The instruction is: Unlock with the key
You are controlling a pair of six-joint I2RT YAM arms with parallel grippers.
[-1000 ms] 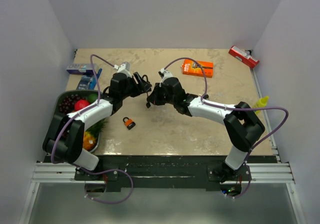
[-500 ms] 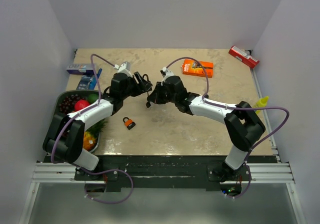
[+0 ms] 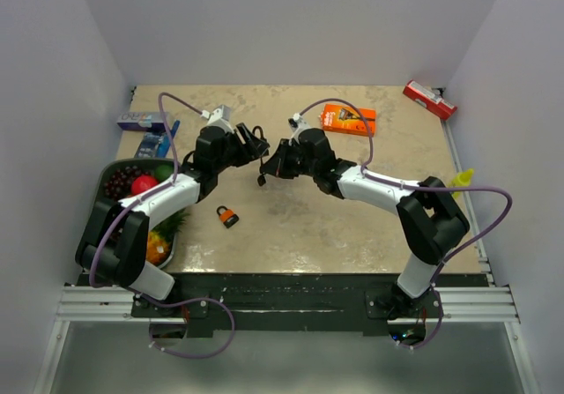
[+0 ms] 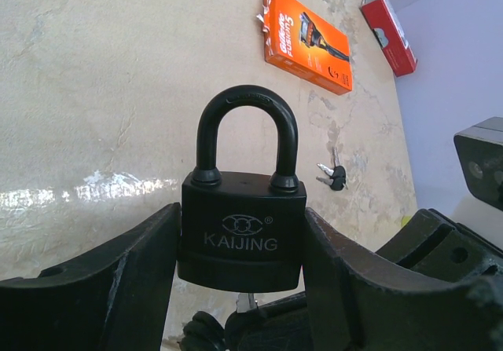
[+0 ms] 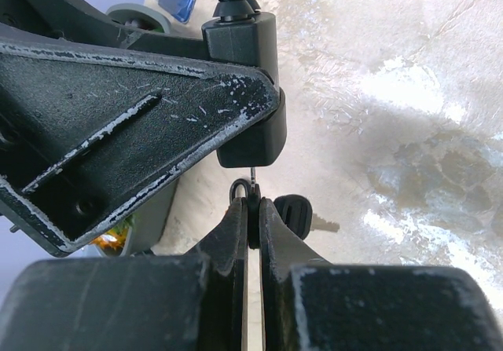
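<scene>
The black padlock (image 4: 241,229) is up in the air over the table (image 3: 352,209), at about 11 o'clock from the table's middle. The left gripper (image 4: 240,261) has it squeezed tight between its two fingers, one on each side. The loop on top is down in both holes, so the lock is not open yet.

Just under the lock is the key (image 5: 253,180). The right gripper (image 5: 251,213) has its fingers pressed almost together, pinching the key's head, with the thin end poking up at 12 o'clock. The tip touches the bottom of the lock. I cannot tell how far in it goes. A second key (image 5: 293,210) dangles just beside the fingers at 3 o'clock.

In the last second the right gripper has turned a little, almost on the spot. The left gripper has stayed put. So I think the key is being lined up with the hole. It likely needs a push in, then a turn.

Farther out, a small orange padlock (image 3: 228,217) lies on the table at 7 o'clock from the black one. An orange box (image 3: 348,119) lies at 2 o'clock, and loose keys (image 4: 333,177) rest near it.
</scene>
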